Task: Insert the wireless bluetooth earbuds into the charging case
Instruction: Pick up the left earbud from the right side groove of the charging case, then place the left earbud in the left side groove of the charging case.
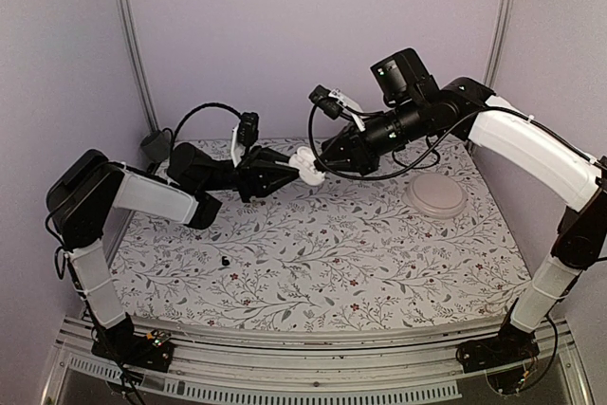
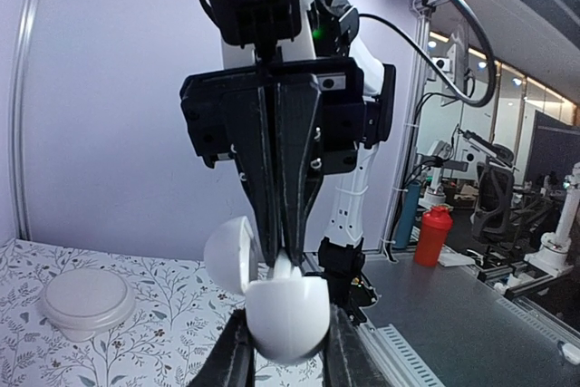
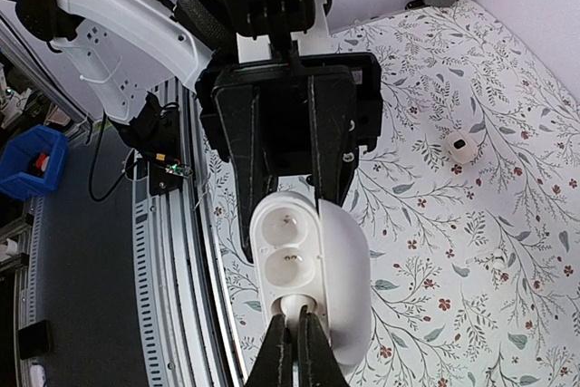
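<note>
1. Top external: left gripper [image 1: 292, 171] and right gripper [image 1: 325, 160] meet above the far middle of the table [image 1: 379, 253], with the case [image 1: 305, 166] between them.
2. Left wrist: the left fingers clamp the case body, its lid open. The right fingers pinch an earbud [image 2: 285, 266] at the case mouth.
3. Right wrist: both sockets look empty, and the earbud sits at the rim beside the right fingertips. The step appears to be seating the first earbud. Next it needs lining up over a socket, pressing in and letting go. The second earbud lies on the table.
</note>
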Robot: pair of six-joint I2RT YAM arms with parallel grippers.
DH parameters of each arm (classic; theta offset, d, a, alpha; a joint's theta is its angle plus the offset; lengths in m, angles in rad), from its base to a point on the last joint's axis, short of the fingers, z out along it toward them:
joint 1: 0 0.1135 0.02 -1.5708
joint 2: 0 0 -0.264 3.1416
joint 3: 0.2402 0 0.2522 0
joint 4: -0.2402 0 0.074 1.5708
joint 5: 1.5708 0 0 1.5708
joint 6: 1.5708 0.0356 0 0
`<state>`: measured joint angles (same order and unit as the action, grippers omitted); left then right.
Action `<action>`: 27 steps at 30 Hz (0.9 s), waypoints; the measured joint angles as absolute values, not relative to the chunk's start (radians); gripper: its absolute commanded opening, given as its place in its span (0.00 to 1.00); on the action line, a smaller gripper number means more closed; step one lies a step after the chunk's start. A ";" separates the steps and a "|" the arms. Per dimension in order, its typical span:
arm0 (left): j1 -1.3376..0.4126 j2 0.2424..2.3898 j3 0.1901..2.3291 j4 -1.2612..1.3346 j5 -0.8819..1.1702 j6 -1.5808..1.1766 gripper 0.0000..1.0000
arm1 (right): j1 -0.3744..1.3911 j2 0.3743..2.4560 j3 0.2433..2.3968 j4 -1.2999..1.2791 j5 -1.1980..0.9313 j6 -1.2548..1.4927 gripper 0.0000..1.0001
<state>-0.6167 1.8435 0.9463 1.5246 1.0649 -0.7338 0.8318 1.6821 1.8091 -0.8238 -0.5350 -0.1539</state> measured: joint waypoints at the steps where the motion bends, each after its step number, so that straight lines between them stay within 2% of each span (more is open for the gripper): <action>1: -0.616 1.843 0.947 1.525 1.067 -0.733 0.00 | 0.832 1.681 1.809 -0.822 -0.535 -0.153 0.02; 17: -0.603 1.844 0.947 1.525 1.084 -0.737 0.00 | 0.834 1.600 1.746 -0.724 -0.537 -0.128 0.02; 27: -0.604 1.844 0.971 1.525 1.091 -0.775 0.00 | 0.836 1.592 1.739 -0.622 -0.610 -0.103 0.02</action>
